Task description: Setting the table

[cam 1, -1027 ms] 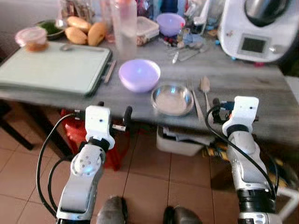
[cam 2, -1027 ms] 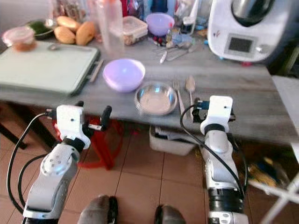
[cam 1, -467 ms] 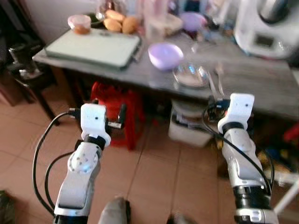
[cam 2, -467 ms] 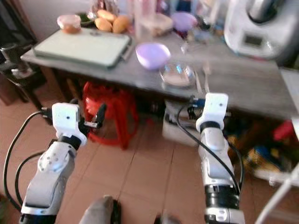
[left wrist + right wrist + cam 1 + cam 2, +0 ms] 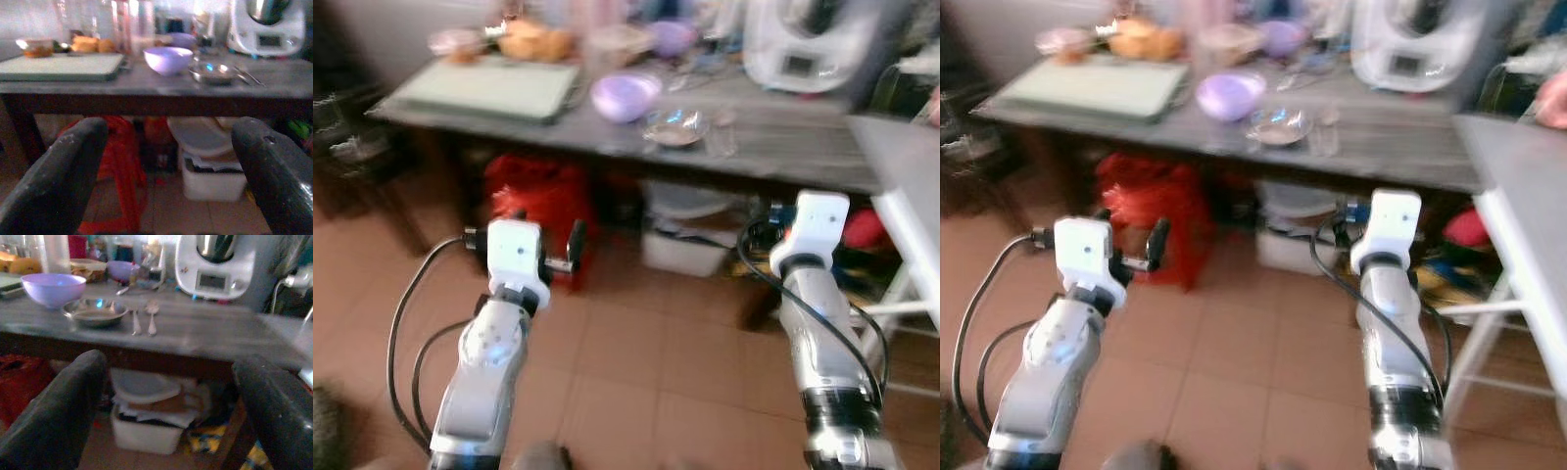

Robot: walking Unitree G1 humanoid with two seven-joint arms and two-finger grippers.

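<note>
A lilac bowl [image 5: 625, 96] and a shallow steel bowl [image 5: 674, 127] stand on the long grey table [image 5: 783, 149], some way ahead of me. Beside the steel bowl lie a fork [image 5: 136, 319] and a spoon [image 5: 152, 316]. My left gripper [image 5: 523, 236] is held up at about table-edge height, well short of the table, open with nothing between its fingers [image 5: 58, 176]. My right gripper [image 5: 166, 396] is raised alike on the other side, open and empty, facing the steel bowl and the cutlery. The picture is blurred.
A pale green cutting board [image 5: 489, 83] lies at the table's left end, a white kitchen machine [image 5: 798, 44] at the back right, jars and food behind. Under the table are a red stool [image 5: 533, 196] and a white lidded bin [image 5: 690, 245]. A white-framed table [image 5: 901, 186] juts in at the right.
The whole view has pulled back and swung: the table now lies farther off and higher in the picture, with more floor showing. Both arms keep the same raised pose, grippers still open.
</note>
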